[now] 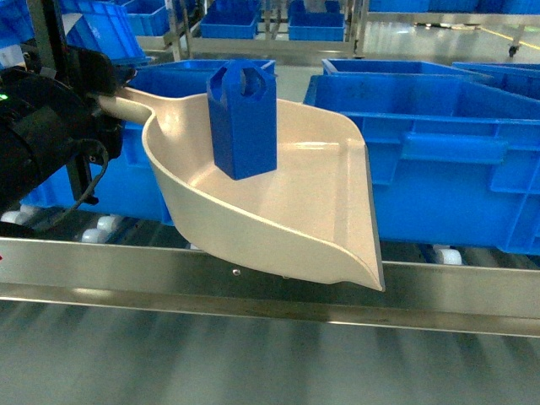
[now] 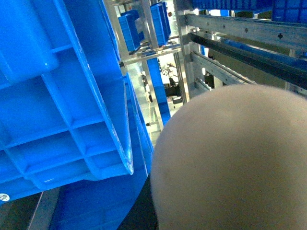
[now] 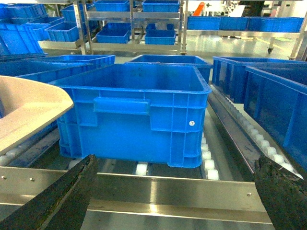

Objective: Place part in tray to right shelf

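Left end effector (image 1: 101, 105) is gripping my scoop (image 1: 278, 219) by its handle, block (image 1: 243, 118) standing upright inside; right end effector (image 3: 175, 191) is hanging open before the shelf (image 3: 168, 191).

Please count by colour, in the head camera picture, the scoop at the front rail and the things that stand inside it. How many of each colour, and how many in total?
Beige: 1, the tray
Blue: 1, the part, standing upright in the tray
Total: 2
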Motion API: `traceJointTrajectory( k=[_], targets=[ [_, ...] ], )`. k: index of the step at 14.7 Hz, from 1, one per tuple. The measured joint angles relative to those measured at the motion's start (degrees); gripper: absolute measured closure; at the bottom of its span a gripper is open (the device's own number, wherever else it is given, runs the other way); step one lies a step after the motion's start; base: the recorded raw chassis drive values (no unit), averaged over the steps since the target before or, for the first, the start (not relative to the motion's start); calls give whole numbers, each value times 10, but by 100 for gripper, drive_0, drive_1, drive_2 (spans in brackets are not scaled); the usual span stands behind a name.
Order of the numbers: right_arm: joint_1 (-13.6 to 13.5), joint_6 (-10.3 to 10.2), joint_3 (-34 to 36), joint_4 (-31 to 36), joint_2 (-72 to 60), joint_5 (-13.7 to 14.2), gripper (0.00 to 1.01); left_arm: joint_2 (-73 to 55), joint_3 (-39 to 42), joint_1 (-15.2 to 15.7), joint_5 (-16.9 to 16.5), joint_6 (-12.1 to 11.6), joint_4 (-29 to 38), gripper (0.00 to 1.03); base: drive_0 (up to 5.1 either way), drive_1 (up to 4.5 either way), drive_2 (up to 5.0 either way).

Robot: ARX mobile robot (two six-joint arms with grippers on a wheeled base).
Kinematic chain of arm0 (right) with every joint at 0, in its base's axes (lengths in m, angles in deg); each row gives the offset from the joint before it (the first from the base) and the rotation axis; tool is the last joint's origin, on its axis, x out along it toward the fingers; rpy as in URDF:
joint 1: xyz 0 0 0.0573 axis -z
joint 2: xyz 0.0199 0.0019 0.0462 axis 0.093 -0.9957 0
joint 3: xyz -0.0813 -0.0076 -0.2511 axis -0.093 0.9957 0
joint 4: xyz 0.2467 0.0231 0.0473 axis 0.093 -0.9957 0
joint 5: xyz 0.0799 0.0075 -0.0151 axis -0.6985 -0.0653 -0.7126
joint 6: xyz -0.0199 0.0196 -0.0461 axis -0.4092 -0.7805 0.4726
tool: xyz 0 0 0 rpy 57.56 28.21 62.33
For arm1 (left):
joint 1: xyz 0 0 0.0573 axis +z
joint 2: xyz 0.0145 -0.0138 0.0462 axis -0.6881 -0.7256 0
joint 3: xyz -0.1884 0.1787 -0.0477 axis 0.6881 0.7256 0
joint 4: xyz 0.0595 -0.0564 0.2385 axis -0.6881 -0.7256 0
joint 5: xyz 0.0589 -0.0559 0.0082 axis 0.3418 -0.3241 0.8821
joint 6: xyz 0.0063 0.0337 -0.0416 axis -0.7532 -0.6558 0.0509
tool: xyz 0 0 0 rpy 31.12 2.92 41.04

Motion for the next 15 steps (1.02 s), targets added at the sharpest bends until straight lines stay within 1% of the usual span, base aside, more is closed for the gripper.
traceJointTrajectory(
  k=[15],
  targets=[
    [0, 0, 0, 0, 0, 0, 3, 0, 0, 0, 0, 0, 0, 91, 0, 0, 0]
  ],
)
